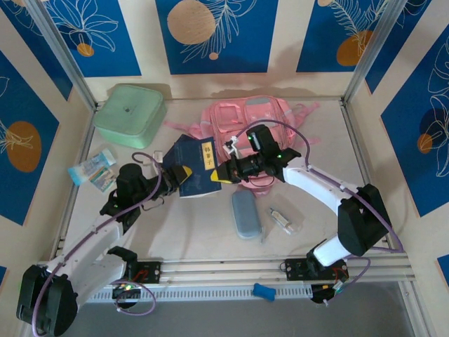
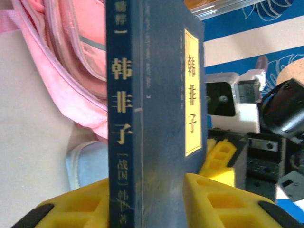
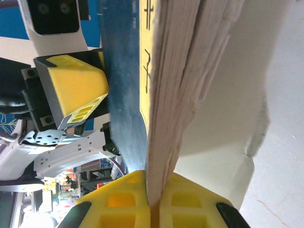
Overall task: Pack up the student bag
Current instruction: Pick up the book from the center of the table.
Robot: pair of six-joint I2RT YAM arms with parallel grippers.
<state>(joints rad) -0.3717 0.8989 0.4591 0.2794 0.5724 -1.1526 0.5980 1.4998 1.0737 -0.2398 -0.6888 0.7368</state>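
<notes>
The pink student bag point(image 1: 261, 118) lies at the back of the table, and its fabric also shows in the left wrist view point(image 2: 71, 57). A dark blue book point(image 1: 197, 165) with a yellow title label is held up in front of it between both arms. My left gripper point(image 1: 181, 175) is closing on the book's spine end point(image 2: 152, 118), one yellow finger point(image 2: 80, 206) on each side. My right gripper point(image 1: 219, 175) is shut on a thin bunch of the book's pages point(image 3: 180, 95), pinched tight between its pads point(image 3: 154, 204).
A mint-green lidded box point(image 1: 130, 114) stands at the back left. A grey-blue oval case point(image 1: 245, 214) and a small clear item point(image 1: 284, 220) lie in front of the bag. Packets point(image 1: 95, 168) rest at the left edge. A blue piece point(image 1: 264, 291) lies on the front rail.
</notes>
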